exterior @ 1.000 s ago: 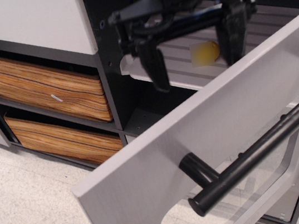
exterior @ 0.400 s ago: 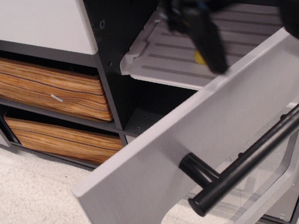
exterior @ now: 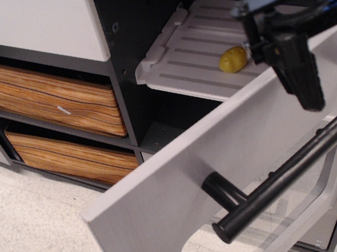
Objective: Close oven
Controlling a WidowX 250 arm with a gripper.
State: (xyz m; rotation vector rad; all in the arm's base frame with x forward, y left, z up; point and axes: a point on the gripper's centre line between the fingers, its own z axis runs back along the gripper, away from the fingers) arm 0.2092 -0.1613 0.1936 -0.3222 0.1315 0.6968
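Door (exterior: 181, 168) hangs open below-left of the gripper (exterior: 300, 74) (jaw state unclear), handle (exterior: 289, 171) running diagonally underneath.

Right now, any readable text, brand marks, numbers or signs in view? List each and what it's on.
None readable.
Oven door: plain brushed grey, no mark visible from this angle.
Handle: no text.
Shelf: only ribs, and a small yellow object with no label.
Wood-grain drawers: a small white fleck, not lettering.
Gripper: black, no legible marking.
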